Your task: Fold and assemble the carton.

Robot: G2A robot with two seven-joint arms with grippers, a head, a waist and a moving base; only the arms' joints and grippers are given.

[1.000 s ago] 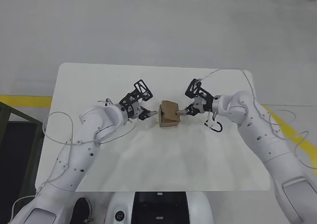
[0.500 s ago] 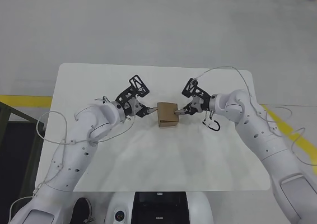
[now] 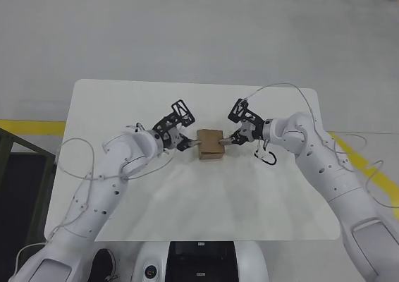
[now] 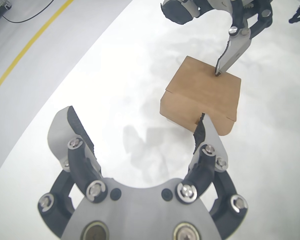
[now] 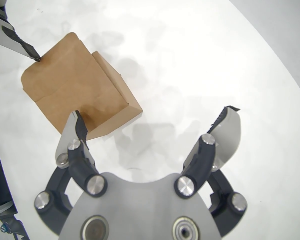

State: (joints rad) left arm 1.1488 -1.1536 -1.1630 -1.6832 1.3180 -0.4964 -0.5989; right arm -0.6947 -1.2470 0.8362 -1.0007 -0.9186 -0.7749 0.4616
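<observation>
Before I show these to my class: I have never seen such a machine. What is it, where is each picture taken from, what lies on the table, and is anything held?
It is a robot with two arms, each ending in a two-fingered gripper. One picture looks down from above the arms; the other two come from cameras on the wrists. On the white table lies one brown carton, folded into a box. The left gripper and right gripper stand open on opposite sides of it. Each touches it with one fingertip; nothing is held.
</observation>
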